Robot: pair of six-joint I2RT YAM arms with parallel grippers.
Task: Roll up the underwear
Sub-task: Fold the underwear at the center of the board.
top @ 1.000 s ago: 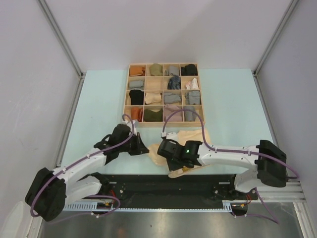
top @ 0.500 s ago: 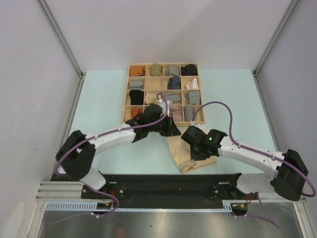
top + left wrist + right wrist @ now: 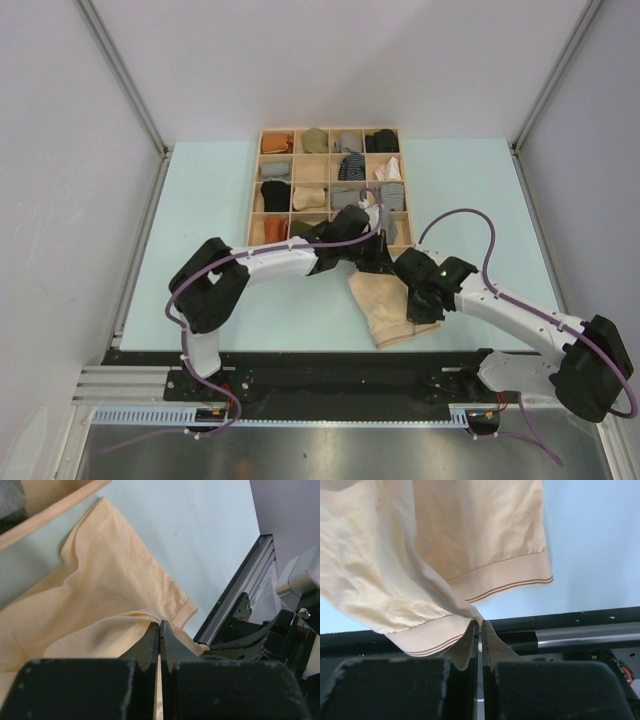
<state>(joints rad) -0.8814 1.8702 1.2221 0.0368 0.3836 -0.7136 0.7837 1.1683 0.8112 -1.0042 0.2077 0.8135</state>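
Cream underwear (image 3: 383,312), pulled rightward on table (image 3: 200,200) since earlier, left gripper (image 3: 160,626) closed tight on its fold, right gripper (image 3: 478,625) likewise on hem, stripes only in wrist view

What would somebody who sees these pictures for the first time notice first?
The left tool and the right tool are both shut on the cream underwear, in the middle, just in front of the wooden tray. That tray, at the far side, holds small cloth bundles in its compartments.

Cream underwear (image 3: 383,312) just before divided tray (image 3: 330,130), perhaps touching.
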